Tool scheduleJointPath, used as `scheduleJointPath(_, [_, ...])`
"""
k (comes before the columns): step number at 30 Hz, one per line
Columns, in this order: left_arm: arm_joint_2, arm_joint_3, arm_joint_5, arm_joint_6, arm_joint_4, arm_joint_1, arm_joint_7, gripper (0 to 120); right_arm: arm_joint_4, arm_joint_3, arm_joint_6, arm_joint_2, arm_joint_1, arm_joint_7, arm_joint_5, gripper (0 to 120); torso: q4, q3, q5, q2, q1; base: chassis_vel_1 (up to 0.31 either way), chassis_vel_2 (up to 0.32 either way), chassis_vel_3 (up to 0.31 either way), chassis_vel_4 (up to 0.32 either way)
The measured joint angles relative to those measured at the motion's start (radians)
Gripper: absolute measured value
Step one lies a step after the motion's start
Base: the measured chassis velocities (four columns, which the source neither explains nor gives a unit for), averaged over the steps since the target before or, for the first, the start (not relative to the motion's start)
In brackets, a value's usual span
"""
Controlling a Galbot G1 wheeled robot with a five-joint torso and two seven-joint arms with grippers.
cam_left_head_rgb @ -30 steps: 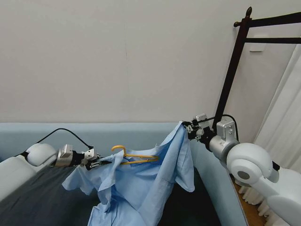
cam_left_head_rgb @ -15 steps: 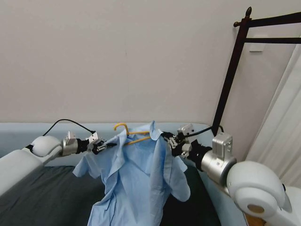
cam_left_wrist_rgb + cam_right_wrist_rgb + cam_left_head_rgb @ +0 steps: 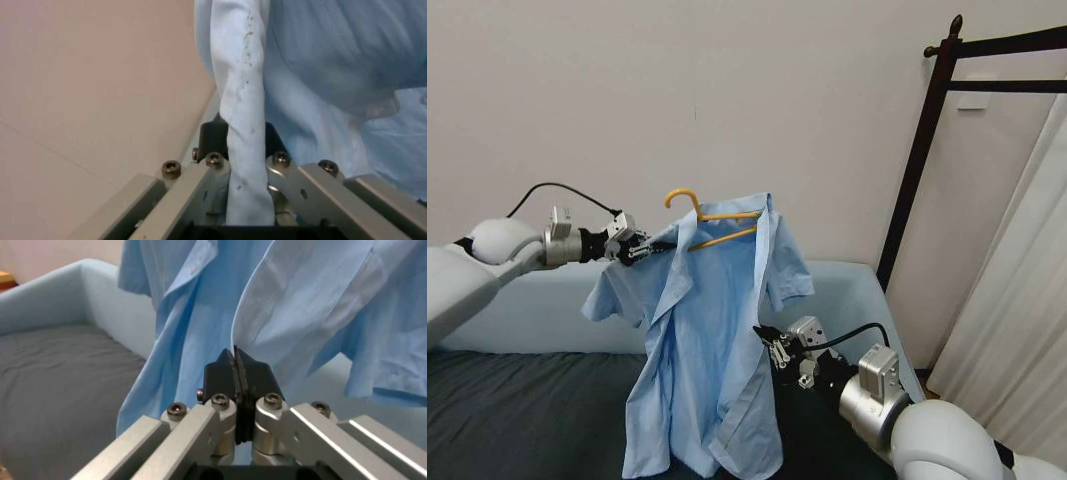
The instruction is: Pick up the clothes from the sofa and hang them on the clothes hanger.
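A light blue shirt (image 3: 702,350) hangs in the air on a yellow hanger (image 3: 710,216), above the sofa (image 3: 527,310). My left gripper (image 3: 639,246) is shut on the shirt's shoulder beside the hanger. In the left wrist view a rolled fold of shirt (image 3: 241,100) is pinched in the left gripper (image 3: 241,145). My right gripper (image 3: 767,345) sits low at the shirt's front edge. Seen from the right wrist, the right gripper (image 3: 235,362) is shut, with the shirt's edge (image 3: 257,315) running into its fingertips. The dark wooden clothes rack (image 3: 914,170) stands to the right.
The sofa has a pale blue back and a dark grey seat (image 3: 517,410). A white curtain (image 3: 1017,330) hangs at the far right behind the rack. A plain wall (image 3: 727,100) rises behind the sofa.
My left gripper has lifted the shirt and hanger well above the sofa back. My right gripper has dropped from the shirt's shoulder to its lower front edge.
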Motion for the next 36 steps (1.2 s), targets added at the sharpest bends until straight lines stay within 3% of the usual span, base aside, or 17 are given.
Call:
scheduleJointPath(8, [-0.007, 0.024, 0.001, 0.0, -0.036, -0.036, -0.004, 1, -0.028, 0.007, 0.025, -0.002, 0.006, -0.016, -0.025, 2, 0.0, 0.0, 0.0, 0.0, 0.0, 0.0, 0.0, 0.0, 0.0])
scheduleJointPath(19, [-0.025, 0.024, 0.003, -0.017, -0.026, 0.013, -0.044, 1, -0.035, 0.052, 0.089, 0.006, -0.164, 0.003, -0.174, 41, -0.0006, 0.0, 0.0002, 0.0, 0.0, 0.0, 0.0, 0.0, 0.0])
scheduleJointPath(27, [-0.038, 0.036, 0.014, -0.008, -0.037, 0.025, -0.038, 1, -0.046, 0.092, 0.137, 0.032, 0.034, 0.23, -0.026, 73, 0.0003, 0.0, -0.0002, 0.0, 0.0, 0.0, 0.0, 0.0, 0.0])
scheduleJointPath(36, [-0.054, 0.036, 0.01, 0.021, -0.087, 0.057, -0.064, 1, -0.097, 0.032, 0.108, 0.044, 0.154, 0.253, 0.008, 99, -0.0001, 0.0, 0.0, 0.0, 0.0, 0.0, 0.0, 0.0, 0.0])
